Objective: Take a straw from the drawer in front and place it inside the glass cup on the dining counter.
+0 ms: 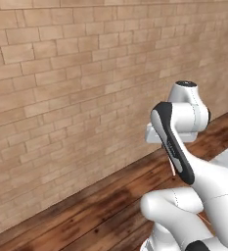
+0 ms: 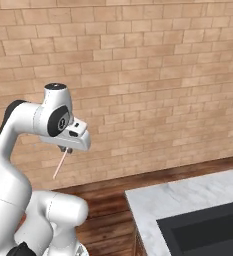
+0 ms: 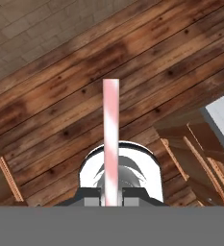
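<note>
My gripper (image 2: pixel 65 149) hangs high in front of the brick wall, pointing down, shut on the thin pinkish-red straw (image 2: pixel 59 166). The straw slants down and to the left out of the fingers. Looking along the hand, the straw (image 3: pixel 111 129) runs straight up from between the fingertips (image 3: pixel 95 194), over dark wooden floor. From the left base a short piece of the straw (image 1: pixel 173 168) shows beside the black forearm link. The dining counter (image 2: pixel 188 197), white marble with a dark recess, lies at the lower right. The drawer and the glass cup are out of view.
A brick wall (image 2: pixel 153 90) closes off the whole background, with dark plank floor (image 1: pixel 101 211) at its foot. Brown wooden framework (image 3: pixel 197 153) shows on the floor to the right in the hand view, and a thin wooden strip (image 3: pixel 10 178) to the left.
</note>
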{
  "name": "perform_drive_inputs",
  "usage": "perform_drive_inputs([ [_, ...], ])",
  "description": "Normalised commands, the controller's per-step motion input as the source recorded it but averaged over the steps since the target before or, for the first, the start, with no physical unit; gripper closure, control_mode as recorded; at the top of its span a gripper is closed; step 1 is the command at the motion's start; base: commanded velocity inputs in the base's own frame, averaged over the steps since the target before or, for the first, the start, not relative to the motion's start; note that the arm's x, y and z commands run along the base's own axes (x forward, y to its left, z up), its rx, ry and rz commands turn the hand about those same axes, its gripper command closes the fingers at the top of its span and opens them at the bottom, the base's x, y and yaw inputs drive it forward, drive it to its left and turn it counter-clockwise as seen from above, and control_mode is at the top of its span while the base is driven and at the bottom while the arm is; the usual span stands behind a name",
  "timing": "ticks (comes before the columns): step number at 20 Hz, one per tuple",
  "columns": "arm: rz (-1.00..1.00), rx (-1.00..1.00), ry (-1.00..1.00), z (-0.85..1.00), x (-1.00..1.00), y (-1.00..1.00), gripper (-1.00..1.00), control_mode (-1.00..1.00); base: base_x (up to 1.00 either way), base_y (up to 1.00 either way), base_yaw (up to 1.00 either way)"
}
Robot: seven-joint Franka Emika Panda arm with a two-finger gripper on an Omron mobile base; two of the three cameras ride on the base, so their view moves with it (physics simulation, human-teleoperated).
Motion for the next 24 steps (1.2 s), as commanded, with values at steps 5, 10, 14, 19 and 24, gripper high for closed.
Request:
perform_drive_inputs([
  [5, 0.0, 0.0, 0.0, 0.0, 0.0, 0.0, 1.0, 1.0, 0.47, 0.26, -0.25],
  [10, 0.0, 0.0, 0.0, 0.0, 0.0, 0.0, 1.0, 1.0, 0.44, 0.3, -0.26],
  [14, 0.0, 0.0, 0.0, 0.0, 0.0, 0.0, 1.0, 1.0, 0.4, 0.24, -0.27],
  [19, 0.0, 0.0, 0.0, 0.0, 0.0, 0.0, 1.0, 1.0, 0.38, 0.24, -0.29],
  [24, 0.0, 0.0, 0.0, 0.0, 0.0, 0.0, 1.0, 1.0, 0.32, 0.2, -0.29],
])
